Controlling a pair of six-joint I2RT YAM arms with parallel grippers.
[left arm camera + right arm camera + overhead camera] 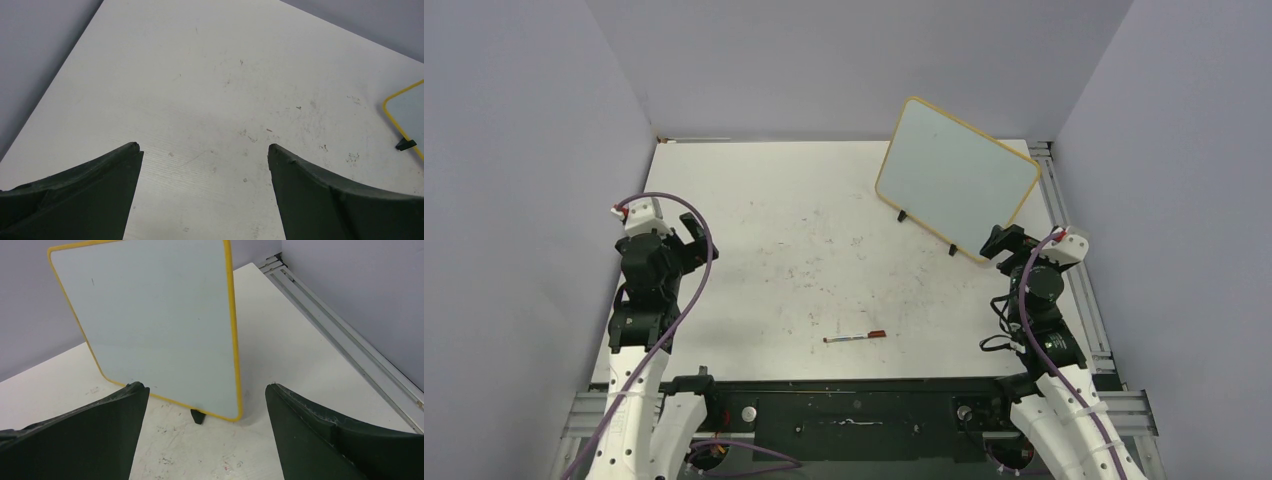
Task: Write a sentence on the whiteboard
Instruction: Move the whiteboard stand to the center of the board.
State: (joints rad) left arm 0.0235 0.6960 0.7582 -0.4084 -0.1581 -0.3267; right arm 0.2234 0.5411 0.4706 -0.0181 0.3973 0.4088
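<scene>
Left jaws: spread wide, empty, over bare worktop [200, 75]. Right jaws: spread wide, empty, facing the whiteboard [150, 325].

The board stands on its black feet [198, 416] at the far right of the worktop, leaning back, just beyond the right jaws. Its face is blank, with no sentence on it yet.

A marker [855, 337] lies flat near the front edge, between the two arms and well apart from both.

Judgement: fetching the marker comes after handling the whiteboard with the right jaws. Close across the barrel at mid-length, square to it, so it cannot roll away. If the reddish end is a cap, the second arm probably has to pull it off.
</scene>
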